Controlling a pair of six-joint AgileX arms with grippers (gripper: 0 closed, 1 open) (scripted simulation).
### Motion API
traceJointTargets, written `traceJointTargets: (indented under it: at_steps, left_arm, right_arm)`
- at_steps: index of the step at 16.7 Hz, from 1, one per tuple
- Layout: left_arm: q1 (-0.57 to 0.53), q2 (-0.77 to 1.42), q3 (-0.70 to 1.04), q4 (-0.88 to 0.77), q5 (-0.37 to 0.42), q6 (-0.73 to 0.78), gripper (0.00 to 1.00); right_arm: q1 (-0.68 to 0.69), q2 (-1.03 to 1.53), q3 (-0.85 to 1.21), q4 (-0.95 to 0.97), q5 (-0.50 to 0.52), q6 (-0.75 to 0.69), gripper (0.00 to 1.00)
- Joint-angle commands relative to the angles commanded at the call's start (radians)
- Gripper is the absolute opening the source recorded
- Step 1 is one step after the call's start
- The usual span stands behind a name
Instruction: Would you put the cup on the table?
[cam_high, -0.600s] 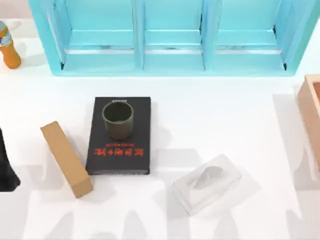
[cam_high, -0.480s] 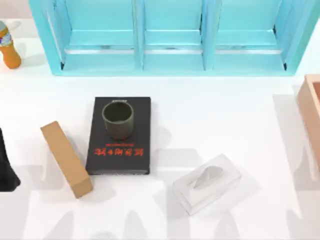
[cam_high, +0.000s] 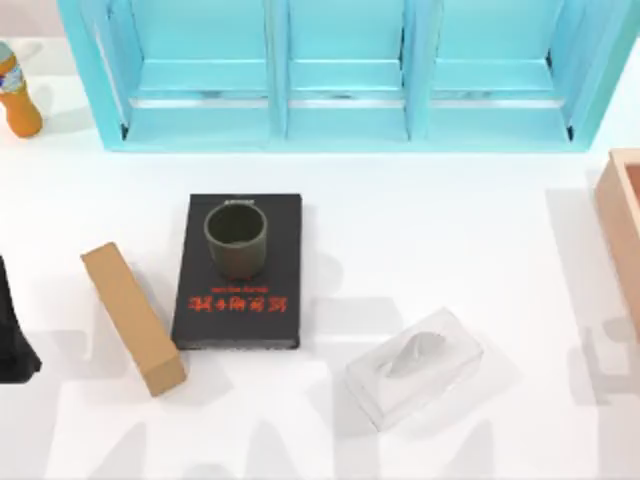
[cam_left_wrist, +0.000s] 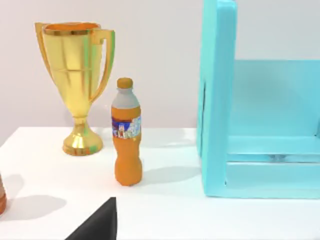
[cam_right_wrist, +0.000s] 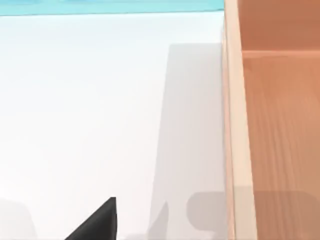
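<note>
Nothing in view has moved but shadows, the left arm (cam_high: 12, 335) staying put at nine o'clock; its pincer's state is unreadable. The cup (cam_high: 236, 239) stands on the black book (cam_high: 240, 300), looking light, rigid and smooth, so grip across its rim.

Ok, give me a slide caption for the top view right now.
Olive-green cup stands upright on the black book, not yet on the white table; left arm at the left edge.

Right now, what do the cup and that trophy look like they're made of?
The cup looks like matte glazed ceramic or stoneware: dull olive, thick rim, no shine. The trophy looks like polished gold metal, with bright mirror-like reflections, though it could be plated plastic.
</note>
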Motion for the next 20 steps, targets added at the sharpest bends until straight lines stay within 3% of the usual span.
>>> traceJointTargets:
  at_steps: [8,20]
  left_arm:
    - [0.000,0.000,0.000,0.000,0.000,0.000,1.00]
    - [0.000,0.000,0.000,0.000,0.000,0.000,1.00]
  right_arm:
    - [0.256,0.767,0.601,-0.539,0.010,0.230,1.00]
    - [0.611,1.861,1.952,-1.134,0.112,0.608,1.00]
